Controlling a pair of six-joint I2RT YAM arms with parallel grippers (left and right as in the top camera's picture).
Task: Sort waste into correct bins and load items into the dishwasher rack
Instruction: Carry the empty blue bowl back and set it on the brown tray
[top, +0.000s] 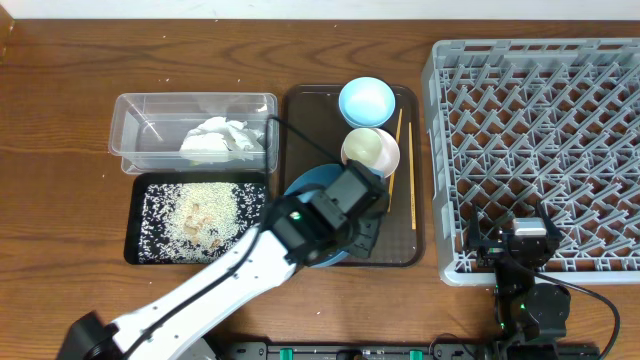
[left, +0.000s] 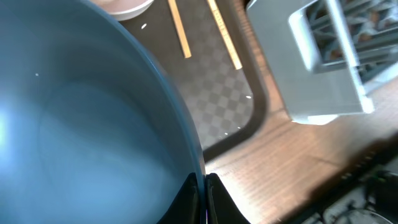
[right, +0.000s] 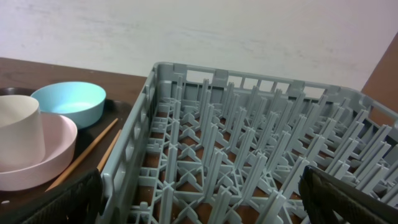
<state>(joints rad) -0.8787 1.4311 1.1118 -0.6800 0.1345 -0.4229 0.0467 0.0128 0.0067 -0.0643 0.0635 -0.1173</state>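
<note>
My left gripper (left: 204, 198) is shut on the rim of the large deep-blue bowl (left: 81, 124), one finger inside and one outside. Seen from overhead, that bowl (top: 305, 184) sits at the front of the brown tray, mostly under my left arm. Behind it are a light-blue bowl (top: 366, 99) and a pink-rimmed bowl (top: 384, 157) with a white cup (right: 18, 130) in it. The grey dishwasher rack (top: 540, 130) stands on the right. Over its front-left corner my right gripper (top: 520, 245) hangs open and holds nothing. Crumpled tissue (top: 215, 140) lies in the clear tub (top: 128, 130), and rice (top: 195, 212) in the black tray (top: 134, 225).
Two wooden chopsticks (top: 410, 190) lie along the right side of the brown serving tray (top: 300, 120), between the bowls and the rack. The rack's upright pegs (right: 249, 143) fill the space under my right gripper. The tub and black tray sit one behind the other left of the serving tray.
</note>
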